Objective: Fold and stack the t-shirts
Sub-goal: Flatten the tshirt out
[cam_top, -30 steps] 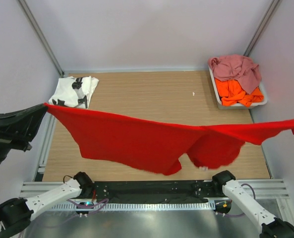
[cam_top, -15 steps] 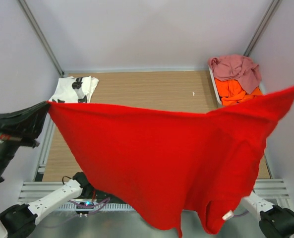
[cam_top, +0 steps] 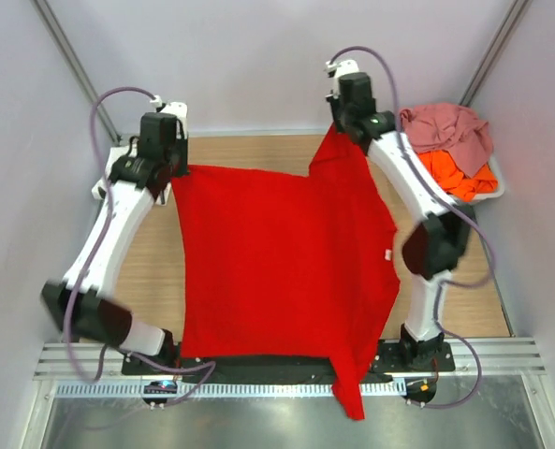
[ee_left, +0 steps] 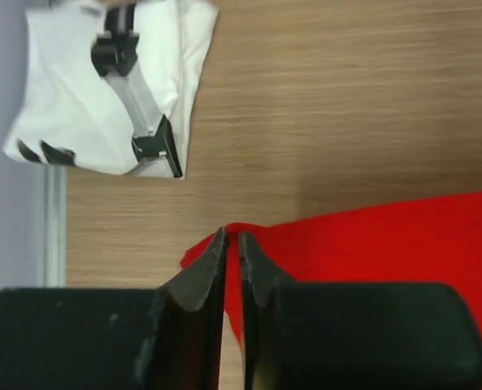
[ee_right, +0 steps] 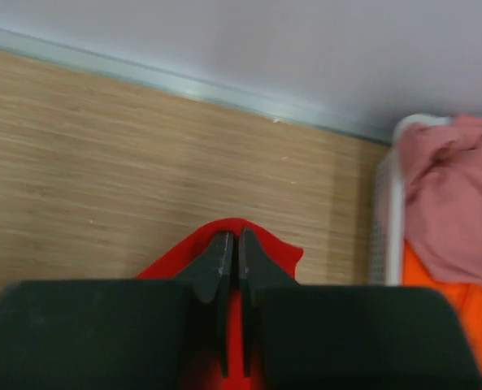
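A bright red t-shirt (cam_top: 277, 271) is held spread out above the wooden table, its near end draping past the front edge. My left gripper (cam_top: 172, 168) is shut on its far left corner (ee_left: 232, 244), and my right gripper (cam_top: 338, 126) is shut on its far right corner (ee_right: 249, 236). A folded white t-shirt with black print (ee_left: 102, 89) lies at the far left, mostly hidden behind my left arm in the top view. An orange t-shirt (cam_top: 455, 173) and a dusty pink t-shirt (cam_top: 445, 126) are piled at the far right.
A pale plastic tray (cam_top: 494, 190) at the far right holds the orange and pink shirts; its rim (ee_right: 391, 203) shows beside my right gripper. Grey walls close in the back and sides. A metal rail (cam_top: 258, 388) runs along the front.
Both arms have swung forward from the sides to the far end of the table, carrying the red t-shirt from hanging in the air to being stretched out above the wood.
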`<state>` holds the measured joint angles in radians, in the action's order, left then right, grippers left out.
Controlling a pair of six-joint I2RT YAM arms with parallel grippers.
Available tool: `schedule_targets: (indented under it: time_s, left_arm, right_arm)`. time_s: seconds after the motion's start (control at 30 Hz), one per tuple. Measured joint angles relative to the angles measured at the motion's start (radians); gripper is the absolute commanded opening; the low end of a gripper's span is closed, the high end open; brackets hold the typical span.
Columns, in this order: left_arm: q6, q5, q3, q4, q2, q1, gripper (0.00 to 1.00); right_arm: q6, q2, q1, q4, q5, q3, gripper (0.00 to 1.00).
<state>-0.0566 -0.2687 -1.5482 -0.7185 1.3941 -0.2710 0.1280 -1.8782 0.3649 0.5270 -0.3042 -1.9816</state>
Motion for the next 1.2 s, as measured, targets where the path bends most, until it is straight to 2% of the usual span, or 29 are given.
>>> schedule_targets:
  time_s: [0.03, 0.07, 0.13, 0.17, 0.23, 0.3, 0.37, 0.5, 0.63, 0.73, 0.8, 0.97, 1.2]
  left_arm:
    - [-0.020, 0.008, -0.019, -0.005, 0.089, 0.045, 0.37]
    - [-0.033, 0.011, -0.045, -0.010, 0.187, 0.077, 0.80]
    - [-0.065, 0.013, -0.160, -0.063, 0.370, 0.115, 0.93]
    - [-0.076, 0.016, -0.230, -0.079, 0.462, 0.126, 0.99]
    - [-0.097, 0.020, -0.305, -0.103, 0.570, 0.127, 1.00]
    - [-0.109, 0.020, -0.298, -0.135, 0.577, 0.120, 1.00]
    - [-0.124, 0.022, -0.259, -0.142, 0.519, 0.113, 1.00]
    - [-0.178, 0.043, -0.169, -0.149, 0.305, 0.105, 1.00]
    - [-0.281, 0.093, 0.082, -0.061, -0.006, 0.087, 1.00]
    - [-0.381, 0.144, 0.317, 0.011, -0.148, 0.050, 0.98]
    - [-0.441, 0.185, 0.432, 0.054, -0.145, 0.029, 0.97]
    - [-0.549, 0.222, 0.641, 0.154, -0.015, -0.019, 0.97]
    - [-0.617, 0.231, 0.695, 0.267, 0.076, -0.036, 0.96]
  right_arm:
    - [-0.012, -0.126, -0.005, 0.026, 0.014, -0.096, 0.90]
    - [-0.014, -0.232, -0.008, 0.051, 0.021, -0.206, 0.99]
    - [-0.029, -0.440, -0.016, 0.082, 0.031, -0.438, 1.00]
    - [-0.033, -0.475, -0.016, 0.085, 0.029, -0.457, 1.00]
    - [-0.048, -0.489, -0.020, 0.121, 0.025, -0.431, 1.00]
    - [-0.058, -0.452, -0.023, 0.109, 0.019, -0.368, 1.00]
    - [-0.071, -0.389, -0.025, 0.105, 0.010, -0.288, 1.00]
    - [-0.132, -0.180, -0.024, 0.066, -0.008, -0.056, 1.00]
    - [-0.222, 0.070, -0.025, -0.019, 0.014, 0.254, 1.00]
    - [-0.286, 0.142, -0.025, -0.085, 0.070, 0.398, 0.99]
    - [-0.319, 0.117, -0.025, -0.104, 0.101, 0.441, 0.99]
    - [-0.368, 0.047, -0.025, -0.127, 0.136, 0.606, 0.99]
    - [-0.438, 0.039, -0.026, -0.148, 0.135, 0.815, 0.99]
